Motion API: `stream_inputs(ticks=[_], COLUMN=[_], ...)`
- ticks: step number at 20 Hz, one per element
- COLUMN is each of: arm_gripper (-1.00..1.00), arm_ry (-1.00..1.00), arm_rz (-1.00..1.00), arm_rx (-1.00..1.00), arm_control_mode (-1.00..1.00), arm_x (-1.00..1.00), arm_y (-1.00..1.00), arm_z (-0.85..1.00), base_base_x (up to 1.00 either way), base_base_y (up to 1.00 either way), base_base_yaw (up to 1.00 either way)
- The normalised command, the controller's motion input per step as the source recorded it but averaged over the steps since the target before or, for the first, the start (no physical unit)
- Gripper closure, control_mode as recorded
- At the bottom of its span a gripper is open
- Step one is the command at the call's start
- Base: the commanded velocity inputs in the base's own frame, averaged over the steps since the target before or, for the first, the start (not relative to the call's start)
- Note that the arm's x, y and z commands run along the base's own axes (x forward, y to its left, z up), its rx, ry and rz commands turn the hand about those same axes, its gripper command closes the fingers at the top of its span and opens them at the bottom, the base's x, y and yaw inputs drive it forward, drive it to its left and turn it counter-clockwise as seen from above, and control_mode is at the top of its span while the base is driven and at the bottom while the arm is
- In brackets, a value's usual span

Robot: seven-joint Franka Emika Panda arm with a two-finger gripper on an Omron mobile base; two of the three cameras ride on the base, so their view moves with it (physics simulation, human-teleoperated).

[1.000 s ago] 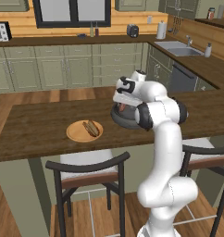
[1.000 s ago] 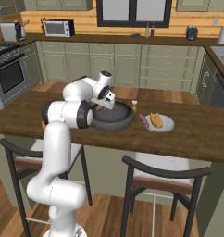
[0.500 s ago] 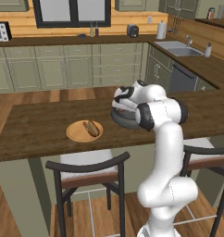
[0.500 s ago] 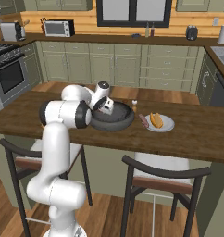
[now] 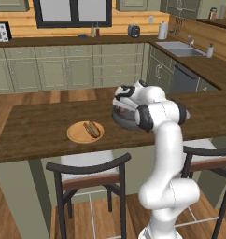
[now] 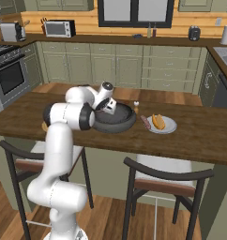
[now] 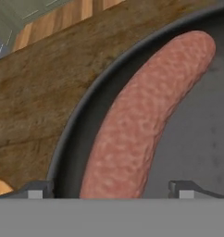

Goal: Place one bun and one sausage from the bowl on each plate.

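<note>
The gripper (image 7: pixel 111 187) is down inside the bowl (image 6: pixel 116 123), jaws spread wide with a sausage (image 7: pixel 141 115) lying between the fingertips against the bowl's wall, not yet gripped. This looks like the pick of a sausage. Each plate (image 5: pixel 75 136) seems to carry food already, though it's hard to tell exactly what. Next: settle lower, close on the sausage, lift clear of the rim.

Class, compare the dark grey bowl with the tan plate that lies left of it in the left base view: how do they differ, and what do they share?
The bowl is dark grey; the plate is light tan. The bowl has a raised, thick rim; the plate is nearly flat. The gripper reaches into the bowl at a sausage; nothing reaches toward the plate. Both are round and rest on the wooden counter.
</note>
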Motion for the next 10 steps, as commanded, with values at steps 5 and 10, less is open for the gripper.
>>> stream_inputs(ticks=[5, 10], arm_gripper=[1.00, 1.00], arm_ry=[0.10, 0.04], arm_rz=[0.00, 0.00], arm_rx=[0.00, 0.00], arm_control_mode=[-1.00, -1.00], arm_x=[0.05, -0.11], arm_y=[0.00, 0.21], arm_z=[-0.45, -0.46], base_base_x=[0.00, 0.00], base_base_y=[0.00, 0.00], base_base_yaw=[0.00, 0.00])
